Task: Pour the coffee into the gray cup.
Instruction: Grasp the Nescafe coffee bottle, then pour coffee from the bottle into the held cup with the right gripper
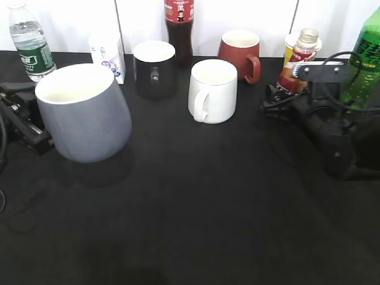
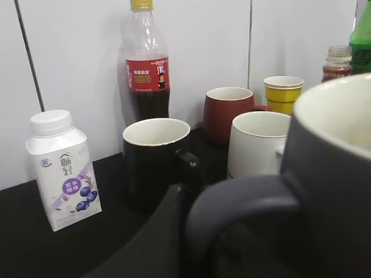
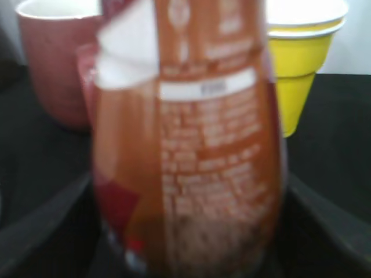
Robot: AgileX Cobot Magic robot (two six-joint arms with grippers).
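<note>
The gray cup (image 1: 89,119) hangs tilted at the left, well above the black table, its white inside showing. My left gripper (image 1: 29,122) is shut on its loop handle, which fills the foreground of the left wrist view (image 2: 243,202); one black finger (image 2: 168,231) lies against it. The coffee bottle (image 1: 297,62), orange, red and white labelled, stands at the back right. My right gripper (image 1: 282,101) is closing around its lower body. In the right wrist view the bottle (image 3: 191,145) fills the frame between both fingers (image 3: 188,255), leaning slightly.
Along the back stand a water bottle (image 1: 29,41), a milk carton (image 1: 108,56), a black mug (image 1: 154,68), a cola bottle (image 1: 179,24), a white mug (image 1: 212,89), a red mug (image 1: 240,53), yellow paper cups (image 1: 290,47) and a green bottle (image 1: 365,59).
</note>
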